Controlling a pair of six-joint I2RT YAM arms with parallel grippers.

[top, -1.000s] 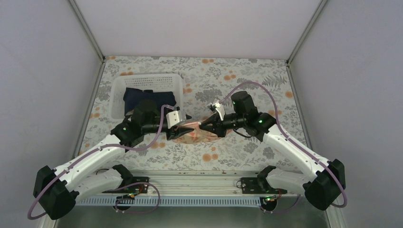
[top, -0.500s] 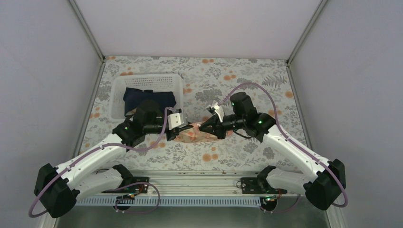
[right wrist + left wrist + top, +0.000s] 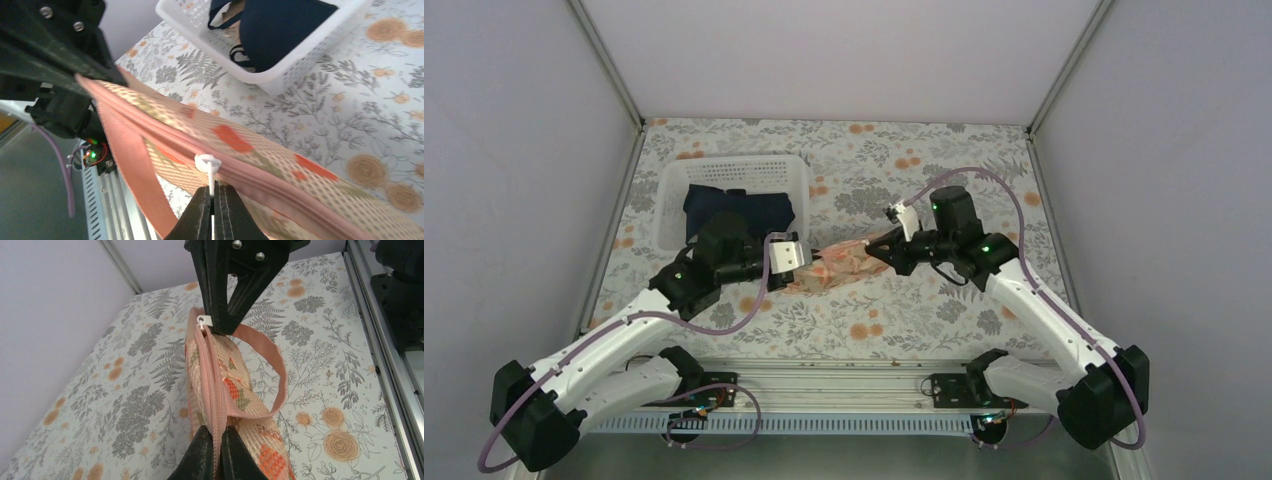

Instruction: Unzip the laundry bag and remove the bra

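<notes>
Now we see the laundry bag (image 3: 839, 268) stretched above the table (image 3: 924, 300), just right of the basket (image 3: 674, 180). Left gripper (image 3: 216, 432) jaws clamp its zip edge. Right gripper (image 3: 213, 192) jaws pinch the white zip pull (image 3: 207, 162). The visible zip is closed.

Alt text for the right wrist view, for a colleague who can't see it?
The right tool is shut on the white zip pull of the laundry bag, whose far end the left tool grips. Behind, a white basket holding navy cloth stands on the floral table.
</notes>
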